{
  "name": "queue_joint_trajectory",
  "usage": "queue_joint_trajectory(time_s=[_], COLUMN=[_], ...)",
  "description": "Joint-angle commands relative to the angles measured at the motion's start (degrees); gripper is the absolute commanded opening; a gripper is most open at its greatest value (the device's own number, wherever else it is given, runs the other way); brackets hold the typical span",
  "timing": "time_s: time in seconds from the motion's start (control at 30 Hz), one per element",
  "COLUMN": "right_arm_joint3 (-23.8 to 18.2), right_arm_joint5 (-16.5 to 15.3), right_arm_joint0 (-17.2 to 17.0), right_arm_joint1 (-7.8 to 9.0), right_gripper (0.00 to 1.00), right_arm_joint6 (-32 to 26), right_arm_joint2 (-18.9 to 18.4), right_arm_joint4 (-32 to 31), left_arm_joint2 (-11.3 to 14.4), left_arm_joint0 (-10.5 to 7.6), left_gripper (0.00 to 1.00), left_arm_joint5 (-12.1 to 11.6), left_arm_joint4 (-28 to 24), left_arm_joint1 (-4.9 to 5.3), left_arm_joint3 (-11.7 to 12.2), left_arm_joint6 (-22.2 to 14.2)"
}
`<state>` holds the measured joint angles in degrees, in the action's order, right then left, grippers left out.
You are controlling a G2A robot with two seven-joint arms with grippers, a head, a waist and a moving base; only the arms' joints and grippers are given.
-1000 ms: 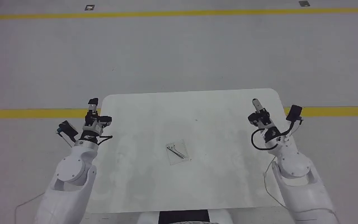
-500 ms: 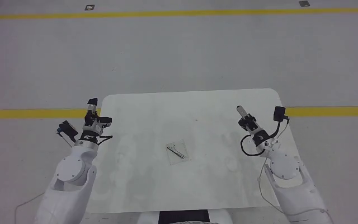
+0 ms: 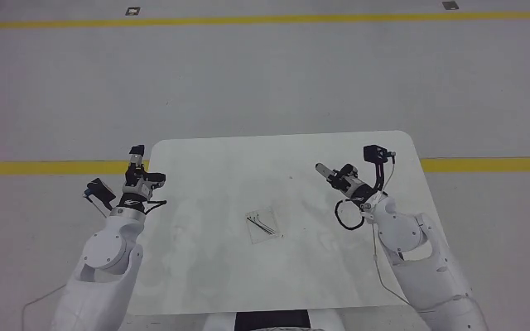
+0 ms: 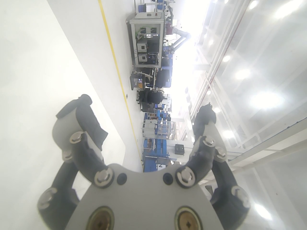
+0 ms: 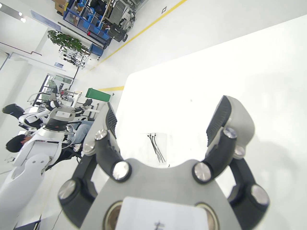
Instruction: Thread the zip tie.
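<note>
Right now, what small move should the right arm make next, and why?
Probably carry the right end effector across and down over the zip ties. Its jaws stand open and empty above the table, to one side of the ties, which lie untouched in a small bundle mid-table. The left end effector, also open, sits farther off at the table's edge.

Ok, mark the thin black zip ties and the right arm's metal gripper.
thin black zip ties (image 3: 263, 222), top view, middle of the bundle.
right gripper (image 5: 166, 107), right wrist view, midway between its open fingertips.
</note>
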<state>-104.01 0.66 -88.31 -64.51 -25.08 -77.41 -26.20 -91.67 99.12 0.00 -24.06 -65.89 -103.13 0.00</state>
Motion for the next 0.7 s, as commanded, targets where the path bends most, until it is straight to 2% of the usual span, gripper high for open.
queue_joint_trajectory(time_s=[0.0, 0.07, 0.13, 0.23, 0.43, 0.67], right_arm_joint3=[0.0, 0.0, -1.7, -2.8, -2.8, -3.1], right_arm_joint5=[0.0, 0.0, -2.3, -4.3, -6.3, -7.7], right_arm_joint0=[0.0, 0.0, 1.1, 3.7, 7.6, 7.6], right_arm_joint1=[0.0, 0.0, 0.15, 0.34, 0.39, 0.39], right_gripper=[1.0, 1.0, 1.0, 1.0, 1.0, 1.0], right_arm_joint6=[0.0, 0.0, -1.3, -5.5, -14.4, -15.3], right_arm_joint2=[0.0, 0.0, 0.8, 3.0, 8.0, 9.3], right_arm_joint4=[0.0, 0.0, -3.3, -9.3, -16.6, -17.8], left_arm_joint2=[0.0, 0.0, 0.0, 0.0, 0.0, 0.0], left_arm_joint0=[0.0, 0.0, 0.0, 0.0, 0.0, 0.0], left_gripper=[1.0, 1.0, 1.0, 1.0, 1.0, 1.0], left_arm_joint5=[0.0, 0.0, 0.0, 0.0, 0.0, 0.0], left_arm_joint4=[0.0, 0.0, 0.0, 0.0, 0.0, 0.0], left_arm_joint1=[0.0, 0.0, 0.0, 0.0, 0.0, 0.0], left_arm_joint3=[0.0, 0.0, 0.0, 0.0, 0.0, 0.0], left_arm_joint6=[0.0, 0.0, 0.0, 0.0, 0.0, 0.0])
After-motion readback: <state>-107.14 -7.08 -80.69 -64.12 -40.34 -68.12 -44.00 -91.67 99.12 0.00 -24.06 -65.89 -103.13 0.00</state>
